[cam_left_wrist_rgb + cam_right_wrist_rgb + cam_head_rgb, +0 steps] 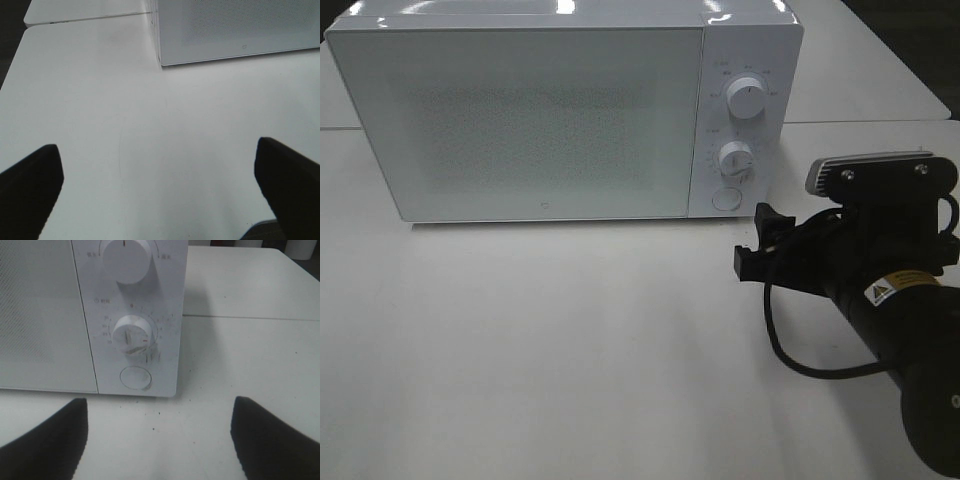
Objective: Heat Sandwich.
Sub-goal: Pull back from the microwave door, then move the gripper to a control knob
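The sandwich is out of view in every frame. A white microwave (540,120) stands at the back of the table with its door shut. On its right panel are an upper knob (748,98), a timer knob (735,158) and a round button (725,198). My right gripper (754,240) hovers just right of and in front of that panel, open and empty. In the right wrist view the right gripper (160,405) faces the timer knob (131,334) and the button (135,378). My left gripper (157,150) is open and empty over bare table, near the microwave's (235,30) front left corner.
The white table (570,350) stretches in front of the microwave. A seam separates it from further white tables (860,80) behind and to the right. A black cable (790,355) loops under the right arm.
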You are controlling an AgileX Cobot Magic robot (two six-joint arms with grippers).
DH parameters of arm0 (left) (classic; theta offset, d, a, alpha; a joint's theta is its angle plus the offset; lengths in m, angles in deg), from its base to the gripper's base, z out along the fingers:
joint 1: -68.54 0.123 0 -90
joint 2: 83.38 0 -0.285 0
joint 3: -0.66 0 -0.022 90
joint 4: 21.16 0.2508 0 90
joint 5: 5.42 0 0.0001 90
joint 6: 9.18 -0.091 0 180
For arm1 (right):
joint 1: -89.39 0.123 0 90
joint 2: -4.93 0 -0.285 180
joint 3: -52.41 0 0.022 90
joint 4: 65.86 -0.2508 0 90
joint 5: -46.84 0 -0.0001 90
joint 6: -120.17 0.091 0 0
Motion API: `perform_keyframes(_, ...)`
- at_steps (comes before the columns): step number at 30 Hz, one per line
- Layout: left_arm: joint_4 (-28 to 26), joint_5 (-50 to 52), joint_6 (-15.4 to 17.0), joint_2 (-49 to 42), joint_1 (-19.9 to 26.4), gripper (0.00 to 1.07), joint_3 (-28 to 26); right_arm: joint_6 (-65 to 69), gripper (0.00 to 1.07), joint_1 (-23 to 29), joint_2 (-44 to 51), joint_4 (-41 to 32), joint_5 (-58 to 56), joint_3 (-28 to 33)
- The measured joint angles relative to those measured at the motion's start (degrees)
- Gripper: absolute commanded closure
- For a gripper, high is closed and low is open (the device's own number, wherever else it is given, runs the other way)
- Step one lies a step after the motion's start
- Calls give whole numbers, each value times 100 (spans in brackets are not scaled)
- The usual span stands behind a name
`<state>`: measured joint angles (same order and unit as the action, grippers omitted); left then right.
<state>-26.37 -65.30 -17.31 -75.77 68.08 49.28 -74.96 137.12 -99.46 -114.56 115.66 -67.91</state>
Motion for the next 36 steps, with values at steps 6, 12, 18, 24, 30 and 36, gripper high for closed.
perform_keyframes(6,0,0,0,0,0,3,0,103,31,223,-183,-418,0,0)
perform_keyframes(12,0,0,0,0,0,3,0,149,31,298,-201,-579,11,0)
perform_keyframes(18,0,0,0,0,0,3,0,155,31,298,-235,-613,17,0)
perform_keyframes(24,0,0,0,0,0,3,0,172,31,298,-235,-613,23,0)
perform_keyframes(30,0,0,0,0,0,3,0,435,31,304,-235,-613,29,0)
perform_keyframes(36,0,0,0,0,0,3,0,476,31,309,-241,-613,34,-17)
